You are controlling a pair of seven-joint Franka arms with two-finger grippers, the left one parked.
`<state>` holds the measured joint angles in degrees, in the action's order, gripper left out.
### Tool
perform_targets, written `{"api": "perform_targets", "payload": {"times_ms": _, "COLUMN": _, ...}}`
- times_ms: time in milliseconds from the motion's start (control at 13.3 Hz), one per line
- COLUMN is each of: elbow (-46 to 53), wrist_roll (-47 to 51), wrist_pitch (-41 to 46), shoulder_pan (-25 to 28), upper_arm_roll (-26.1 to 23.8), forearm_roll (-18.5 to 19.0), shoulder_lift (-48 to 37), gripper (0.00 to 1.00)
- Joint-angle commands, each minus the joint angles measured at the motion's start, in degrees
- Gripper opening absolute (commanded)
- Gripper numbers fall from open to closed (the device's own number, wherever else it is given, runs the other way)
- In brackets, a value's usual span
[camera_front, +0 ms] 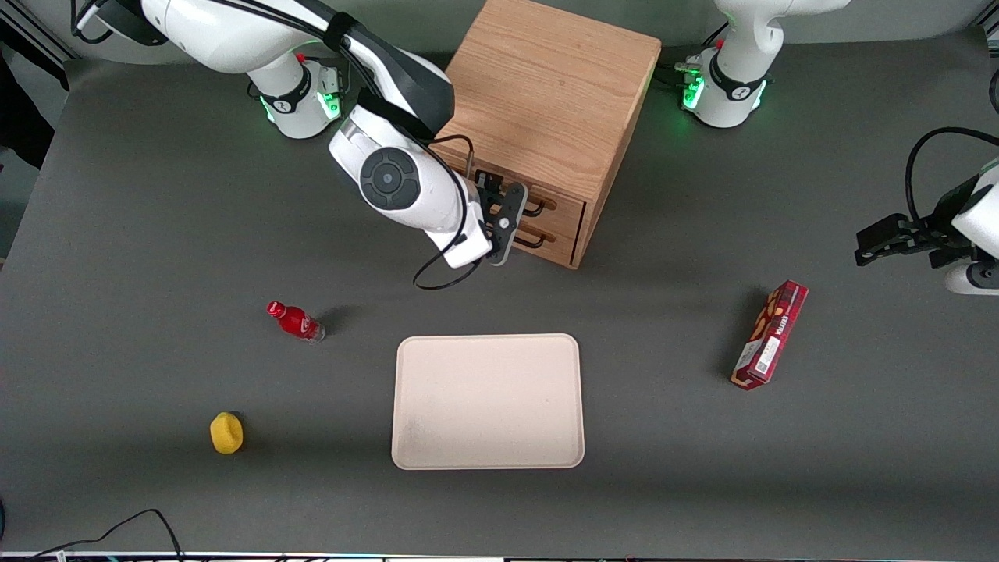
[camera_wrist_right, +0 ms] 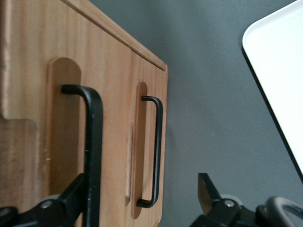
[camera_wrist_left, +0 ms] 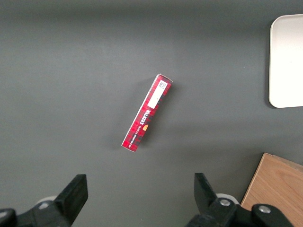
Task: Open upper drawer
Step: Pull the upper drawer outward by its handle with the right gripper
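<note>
The oak cabinet (camera_front: 546, 101) stands at the back of the table. Its upper drawer (camera_front: 566, 209) looks pushed in, with its black bar handle (camera_front: 537, 208) above the bottom drawer's handle (camera_front: 537, 240). My right gripper (camera_front: 506, 218) hangs right in front of the two drawer fronts, level with the handles. In the right wrist view the gripper (camera_wrist_right: 138, 191) is open. The upper drawer's handle (camera_wrist_right: 94, 142) runs close beside one finger (camera_wrist_right: 71, 194), just inside the gap. The bottom drawer's handle (camera_wrist_right: 157, 142) also lies between the fingers, farther off. Nothing is gripped.
A cream tray (camera_front: 488, 402) lies nearer the front camera than the cabinet. A red bottle (camera_front: 296, 321) and a yellow object (camera_front: 226, 433) lie toward the working arm's end. A red box (camera_front: 771, 336) lies toward the parked arm's end.
</note>
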<state>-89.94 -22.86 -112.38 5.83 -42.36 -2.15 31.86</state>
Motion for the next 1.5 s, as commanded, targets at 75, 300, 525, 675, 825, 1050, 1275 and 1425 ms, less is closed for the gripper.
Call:
{"api": "perform_targets", "payload": {"times_ms": 75, "elbow": 1.26, "wrist_roll": -1.57, "wrist_pitch": -0.82, "shoulder_pan": 0.32, "upper_arm_roll": 2.19, "forearm_roll": 3.64, "shoulder_lift": 0.84, "gripper": 1.00}}
{"api": "perform_targets", "payload": {"times_ms": 300, "elbow": 2.83, "wrist_roll": -1.57, "wrist_pitch": -0.91, "shoulder_pan": 0.32, "upper_arm_roll": 4.39, "forearm_roll": 4.26, "shoulder_lift": 0.75, "gripper": 1.00}}
{"api": "perform_targets", "payload": {"times_ms": 525, "elbow": 3.63, "wrist_roll": -0.96, "wrist_pitch": -4.41, "shoulder_pan": 0.14, "upper_arm_roll": 6.15, "forearm_roll": 4.44, "shoulder_lift": 0.40, "gripper": 1.00}}
{"api": "perform_targets", "payload": {"times_ms": 675, "elbow": 4.59, "wrist_roll": -1.40, "wrist_pitch": -5.03, "shoulder_pan": 0.14, "upper_arm_roll": 8.95, "forearm_roll": 4.35, "shoulder_lift": 0.40, "gripper": 1.00}}
{"api": "perform_targets", "payload": {"times_ms": 825, "elbow": 5.65, "wrist_roll": -1.49, "wrist_pitch": -6.87, "shoulder_pan": 0.23, "upper_arm_roll": 10.89, "forearm_roll": 4.35, "shoulder_lift": 0.57, "gripper": 1.00}}
{"api": "perform_targets", "payload": {"times_ms": 1050, "elbow": 5.65, "wrist_roll": -1.66, "wrist_pitch": -10.13, "shoulder_pan": 0.23, "upper_arm_roll": 12.91, "forearm_roll": 4.44, "shoulder_lift": 0.66, "gripper": 1.00}}
{"api": "perform_targets", "payload": {"times_ms": 1275, "elbow": 5.65, "wrist_roll": -5.52, "wrist_pitch": -12.85, "shoulder_pan": 0.23, "upper_arm_roll": 15.11, "forearm_roll": 4.44, "shoulder_lift": 0.75, "gripper": 1.00}}
{"api": "perform_targets", "payload": {"times_ms": 1425, "elbow": 5.65, "wrist_roll": -6.23, "wrist_pitch": -13.47, "shoulder_pan": -0.03, "upper_arm_roll": 15.73, "forearm_roll": 4.44, "shoulder_lift": 0.84, "gripper": 1.00}}
